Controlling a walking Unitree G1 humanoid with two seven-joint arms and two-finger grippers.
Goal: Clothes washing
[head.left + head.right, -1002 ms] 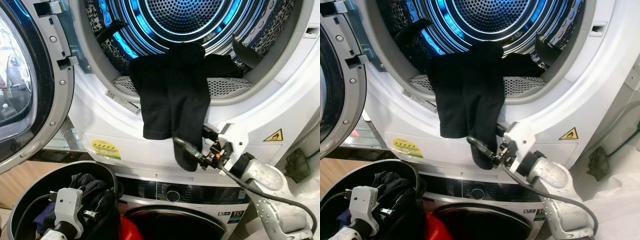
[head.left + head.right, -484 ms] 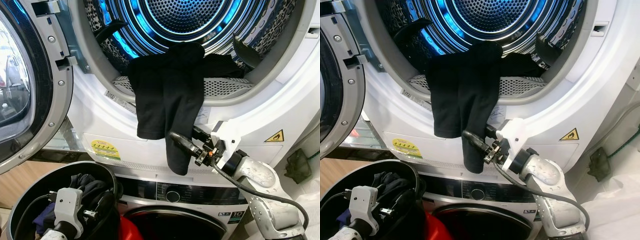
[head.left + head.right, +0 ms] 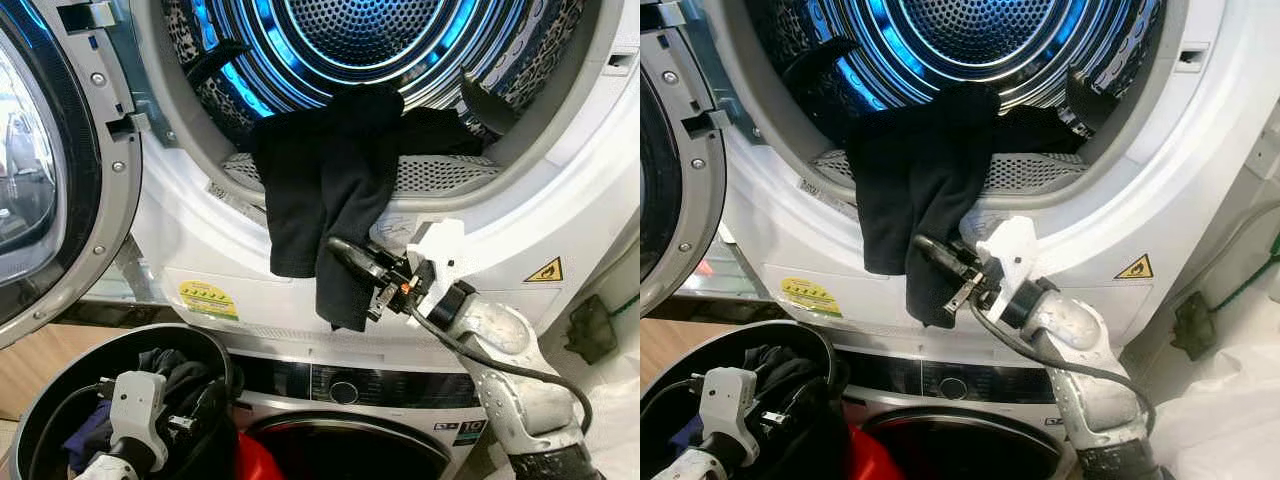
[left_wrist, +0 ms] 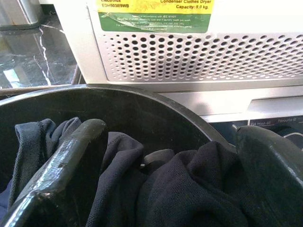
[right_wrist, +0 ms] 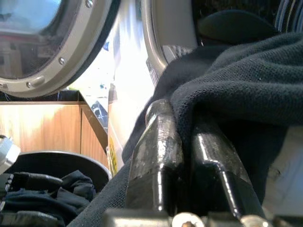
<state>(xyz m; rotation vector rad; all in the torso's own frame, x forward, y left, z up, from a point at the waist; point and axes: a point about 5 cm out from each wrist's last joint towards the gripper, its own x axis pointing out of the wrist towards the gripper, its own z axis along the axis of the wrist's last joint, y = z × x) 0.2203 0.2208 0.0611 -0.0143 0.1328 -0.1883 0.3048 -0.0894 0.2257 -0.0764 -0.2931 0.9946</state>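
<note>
Black plastic forms the rim of the laundry basket (image 3: 60, 385) nearest me, at the lower left before the stacked machines; dark clothes (image 4: 180, 189) lie heaped inside it. My left gripper (image 4: 170, 156) hangs over that heap with its fingers spread wide and nothing between them, idle.

Above and beyond the basket, my right gripper (image 3: 352, 262) is at work against the front lip of the upper machine. In the right wrist view its two fingers (image 5: 158, 142) stand close together with a fold of the black garment (image 3: 330, 180) pinched between them. The garment is draped over the bottom edge of the drum opening (image 3: 440, 175), its upper part just inside, its lower part hanging down the white front panel (image 3: 480, 240) toward the yellow label (image 3: 208, 298).

Farthest back, the perforated drum (image 3: 360, 30) glows blue; the open door (image 3: 50, 170) stands at the left edge.

To do this step well, I judge that I should keep the pinch firm, lift the hanging tail clear above the lip first, then carry it inward past the grey seal before I release. Pushing straight in would likely bunch the cloth against the lip and let it slide back out.
</note>
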